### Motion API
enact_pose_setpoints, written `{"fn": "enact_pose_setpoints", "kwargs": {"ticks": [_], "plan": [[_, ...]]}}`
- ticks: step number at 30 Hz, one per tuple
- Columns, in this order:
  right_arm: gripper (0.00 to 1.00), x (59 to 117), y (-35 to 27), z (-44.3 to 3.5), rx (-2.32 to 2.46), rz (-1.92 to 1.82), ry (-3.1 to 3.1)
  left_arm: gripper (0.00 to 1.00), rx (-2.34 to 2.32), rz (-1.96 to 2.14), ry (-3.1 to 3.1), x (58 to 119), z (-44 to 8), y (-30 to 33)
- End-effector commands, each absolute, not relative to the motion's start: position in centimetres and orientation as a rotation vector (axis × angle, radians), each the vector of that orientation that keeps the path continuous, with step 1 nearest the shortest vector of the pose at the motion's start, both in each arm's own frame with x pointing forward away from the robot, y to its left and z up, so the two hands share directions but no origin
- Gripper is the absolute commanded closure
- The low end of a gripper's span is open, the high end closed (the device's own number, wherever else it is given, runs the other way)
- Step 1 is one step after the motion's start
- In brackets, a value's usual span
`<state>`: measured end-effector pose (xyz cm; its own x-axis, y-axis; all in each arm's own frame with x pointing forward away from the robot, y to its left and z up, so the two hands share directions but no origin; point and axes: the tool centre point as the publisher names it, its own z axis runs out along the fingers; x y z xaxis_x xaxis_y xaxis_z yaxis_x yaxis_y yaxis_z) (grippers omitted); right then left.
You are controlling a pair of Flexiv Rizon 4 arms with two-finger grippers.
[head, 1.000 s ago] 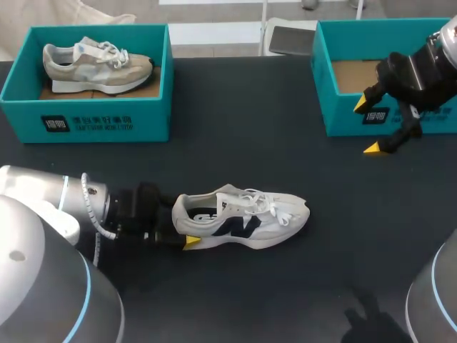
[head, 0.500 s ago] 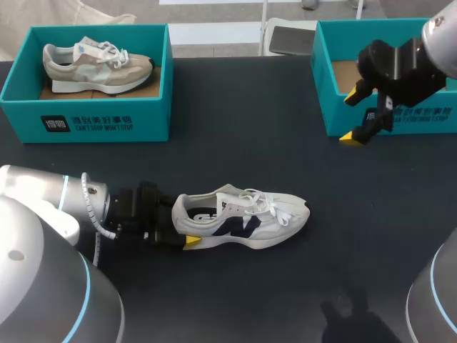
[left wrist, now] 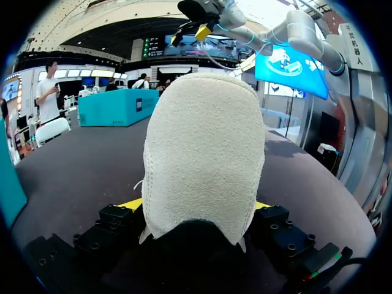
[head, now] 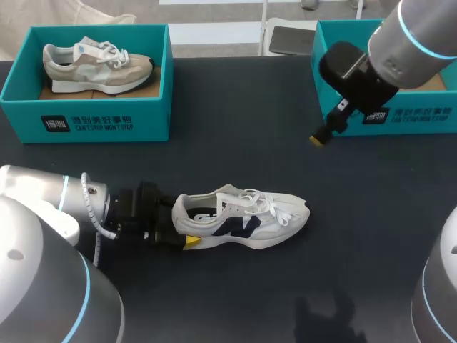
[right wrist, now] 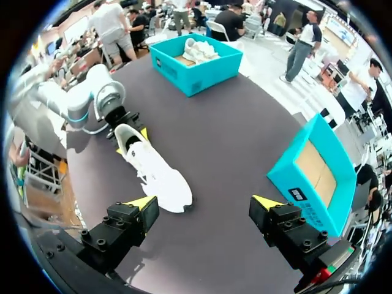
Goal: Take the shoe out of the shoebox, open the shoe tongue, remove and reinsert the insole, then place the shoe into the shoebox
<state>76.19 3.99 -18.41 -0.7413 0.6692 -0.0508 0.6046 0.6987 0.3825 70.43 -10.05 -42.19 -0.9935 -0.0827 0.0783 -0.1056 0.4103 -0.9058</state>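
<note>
A white shoe (head: 243, 218) with a dark logo lies on its sole in the middle of the black table, toe pointing right. My left gripper (head: 182, 232) is at its heel. In the left wrist view the heel (left wrist: 205, 153) fills the gap between the fingers, and a yellow tip touches it on each side, so my left gripper (left wrist: 196, 205) is shut on it. My right gripper (head: 323, 133) hangs open in the air in front of the empty teal shoebox (head: 343, 118) at the back right. From the right wrist, that gripper (right wrist: 204, 205) has nothing between its fingers, and the shoe (right wrist: 153, 171) lies off to its left.
A second teal shoebox (head: 86, 121) stands at the back left with a beige shoe (head: 96, 61) in it. Bare black tabletop (head: 235, 136) lies between the two boxes and in front of the white shoe.
My right arm has swung left from the front of the right shoebox toward the middle of the table, its gripper still open. The left arm and the white shoe have not moved.
</note>
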Motion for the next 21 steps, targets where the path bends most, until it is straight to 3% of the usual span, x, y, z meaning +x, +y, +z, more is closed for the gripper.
{"fn": "enact_pose_setpoints", "kwargs": {"ticks": [1, 7, 21], "plan": [[0.00, 76.1, 4.7, -18.2, 1.230, 0.371, 2.633, 1.00, 0.175, 1.682, -2.621, 70.5, -42.4, -10.1], [0.00, 76.0, 5.5, -18.9, 1.304, 0.258, 2.592, 1.00, 0.175, 1.682, -2.621, 70.5, -42.4, -10.1], [0.00, 73.3, 15.1, -25.7, 1.468, 0.221, 2.447, 1.00, 0.175, 1.682, -2.621, 70.5, -42.4, -10.1]]}}
